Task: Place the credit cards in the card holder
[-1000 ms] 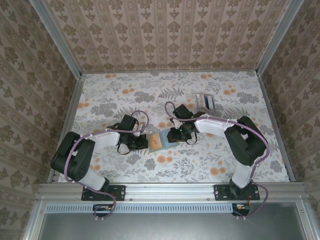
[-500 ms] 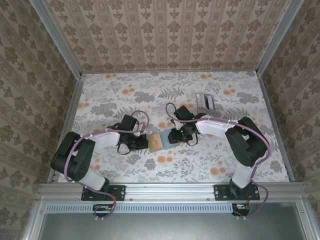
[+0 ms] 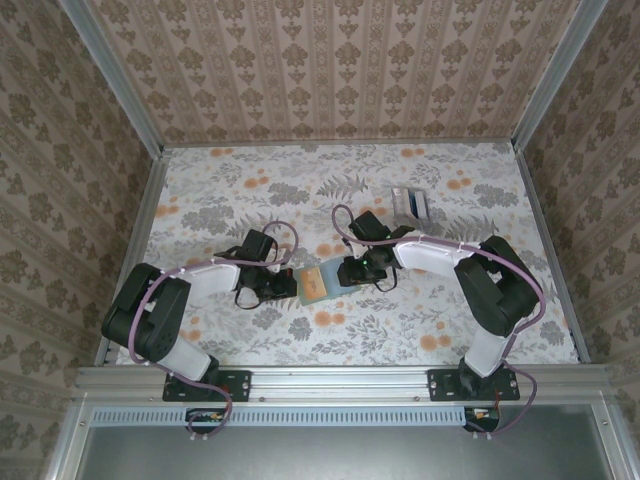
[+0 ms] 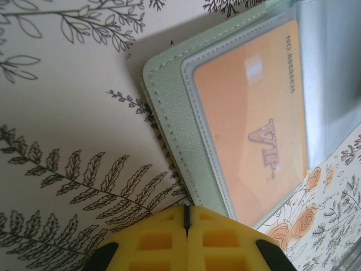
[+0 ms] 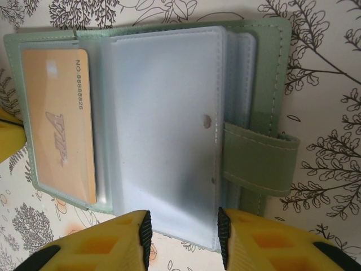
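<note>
**Item 1: card holder**. Grey-green bifold, lying open and flat on the table, between my two grippers.
- In the right wrist view its opened span runs 9-to-3.
- An orange VIP card sits in the pocket of the 9 o'clock leaf, with its long axis running 12-to-6.
- A clear sleeve lies across the middle and looks empty.
- The strap sits between 3 and 4 o'clock.

**Item 2: right gripper**. It is at the holder's 6 o'clock edge in that view. The fingers are spread, with the sleeve's lower edge lying between them and, as far as I can see, not pinched. From above it is on the holder's 3 o'clock side.

**Item 3: left gripper**. The fingers are pressed together with nothing between them. The tips are at the cover's edge beside the VIP pocket, but I cannot tell whether they bear down on it. From above it is on the holder's 9 o'clock side.

**Item 4: credit cards**. A small stack, well apart from the holder, lying between 1 and 2 o'clock from it in the top view, on my right arm's side. It is too small for me to tell its long axis.

**Note.** I judge that the fetch falls to my right arm, which is nearer the stack and already spread, while my left is placed to steady the holder. A card should probably arrive with its long axis parallel to the VIP card's.
</note>
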Available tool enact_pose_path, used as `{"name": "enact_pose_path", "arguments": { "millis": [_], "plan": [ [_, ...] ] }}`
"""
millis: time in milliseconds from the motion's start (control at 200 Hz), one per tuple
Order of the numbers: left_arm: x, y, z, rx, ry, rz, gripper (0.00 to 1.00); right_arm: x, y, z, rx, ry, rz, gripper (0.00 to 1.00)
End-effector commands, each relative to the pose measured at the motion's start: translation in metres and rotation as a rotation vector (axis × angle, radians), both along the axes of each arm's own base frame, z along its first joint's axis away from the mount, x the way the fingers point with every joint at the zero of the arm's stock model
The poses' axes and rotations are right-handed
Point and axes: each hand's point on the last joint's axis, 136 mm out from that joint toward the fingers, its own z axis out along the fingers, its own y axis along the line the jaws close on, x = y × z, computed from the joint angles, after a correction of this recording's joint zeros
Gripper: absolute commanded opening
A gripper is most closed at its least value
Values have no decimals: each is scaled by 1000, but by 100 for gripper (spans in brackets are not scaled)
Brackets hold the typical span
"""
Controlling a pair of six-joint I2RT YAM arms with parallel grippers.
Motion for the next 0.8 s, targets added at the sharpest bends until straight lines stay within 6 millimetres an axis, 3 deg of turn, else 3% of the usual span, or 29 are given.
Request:
{"name": "enact_pose_path", "arguments": {
  "millis": [0, 440, 795],
  "plan": [
    [-13, 5, -13, 40, 48, -9, 0, -1, -4, 1, -9, -7, 7, 40],
    [-14, 5, -14, 44, 52, -12, 0, -4, 3, -2, 25, 15, 13, 36],
    [-15, 4, -14, 43, 52, -14, 0, -4, -2, -6, 2, 5, 3, 37]
  ]
}}
